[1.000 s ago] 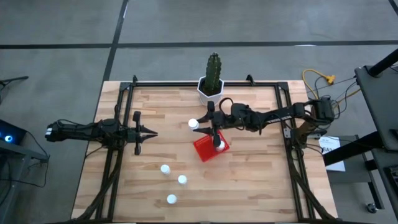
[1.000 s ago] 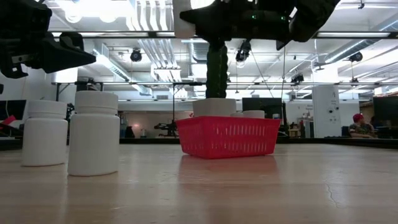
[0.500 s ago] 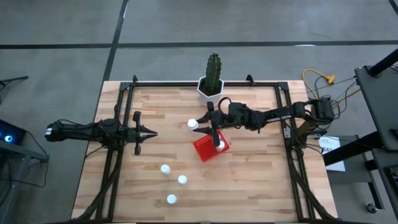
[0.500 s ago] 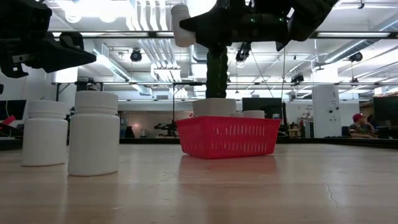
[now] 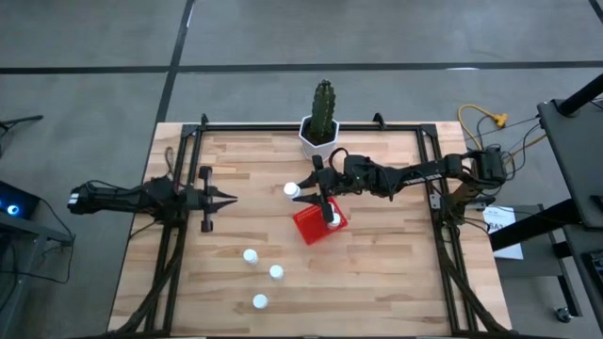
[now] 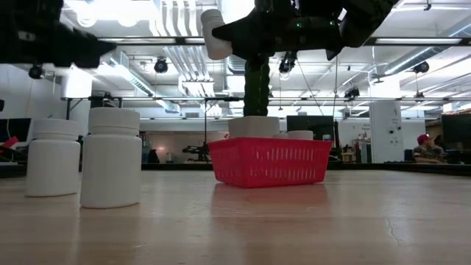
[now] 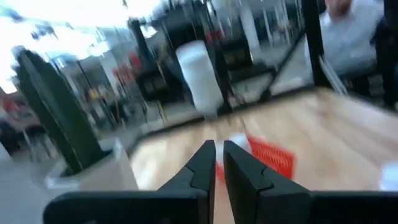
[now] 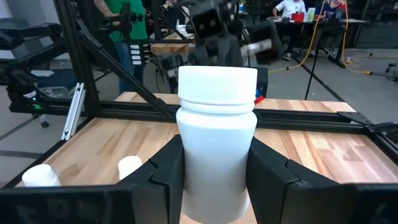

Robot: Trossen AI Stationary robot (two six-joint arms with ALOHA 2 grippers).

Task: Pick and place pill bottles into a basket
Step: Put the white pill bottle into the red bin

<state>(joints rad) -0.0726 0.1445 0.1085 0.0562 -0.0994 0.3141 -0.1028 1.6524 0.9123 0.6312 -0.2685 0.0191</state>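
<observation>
My right gripper (image 5: 300,188) reaches in from the table's right and is shut on a white pill bottle (image 8: 216,143), held in the air just beyond the red basket (image 5: 318,224) toward its far left. Two bottles stand in the basket. Three more bottles (image 5: 251,255), (image 5: 276,272), (image 5: 259,301) stand on their bases on the near table. My left gripper (image 5: 232,199) hovers shut at the left, touching nothing. My right gripper pinches the bottle's body (image 8: 186,162) below the cap, one finger (image 8: 165,171) on each side. The fingers come in level from the table's right. The bottle stands upright, cap up, lifted well clear of the table (image 6: 212,33).
A cactus in a white faceted pot (image 5: 320,132) stands at the far edge behind the basket. A black frame (image 5: 283,126) runs round the table. Bare wood lies at the near right (image 5: 396,273).
My left gripper has rolled about its own line and tipped up a little, staying shut. My right wrist has tipped slightly, carrying the held bottle a touch toward the table's left.
</observation>
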